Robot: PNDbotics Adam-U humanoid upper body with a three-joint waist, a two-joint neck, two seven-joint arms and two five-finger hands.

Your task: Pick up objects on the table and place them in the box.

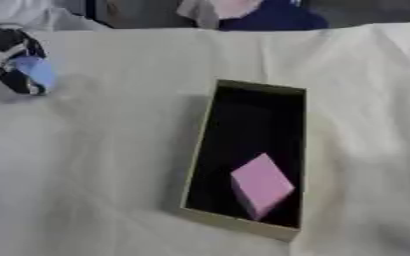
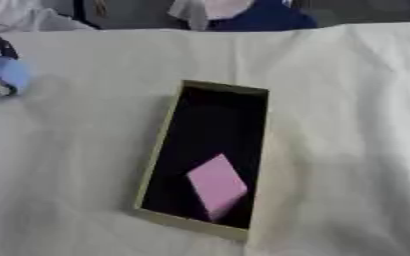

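Observation:
An open box (image 1: pixel 200 145) with tan walls and a black inside lies on the white cloth at the centre. A pink block (image 1: pixel 262 184) lies tilted in its near end. My left hand (image 1: pixel 7 60), black with silver joints, hangs at the far left above the cloth. Its fingers are curled round a small light blue object (image 1: pixel 37 70). The hand is well left of the box and apart from it. My right hand shows in neither view.
A wrinkled white cloth (image 1: pixel 103 175) covers the whole table. At the far edge a person in dark blue (image 1: pixel 270 17) sits behind the table, and white fabric (image 1: pixel 33 17) lies at the upper left.

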